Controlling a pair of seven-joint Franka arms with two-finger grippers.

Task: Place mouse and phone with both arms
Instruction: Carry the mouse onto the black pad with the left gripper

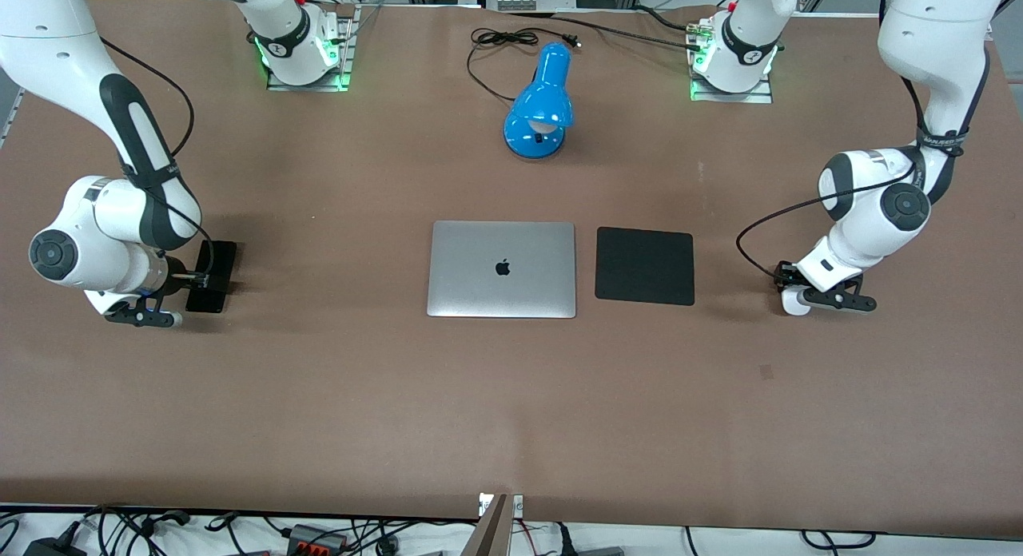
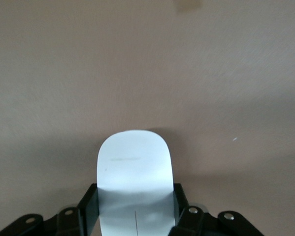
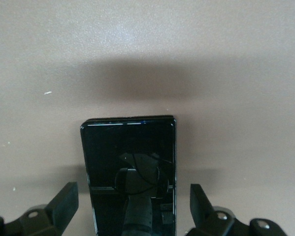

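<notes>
White mouse point(image 2: 135, 177) ×1 in left tool point(image 2: 136, 209); phone point(image 3: 130, 172) ×1.

Left gripper point(image 2: 136, 216) jaws clamped; right gripper point(image 3: 133, 209) jaws spread.

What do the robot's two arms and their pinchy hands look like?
Both arms, the left arm and the right arm, are glossy white with rounded joints, black bands and round grey end caps. Thin black cables loop along them. The left gripper and right gripper are black, with two flat fingers and small silver screws.
</notes>
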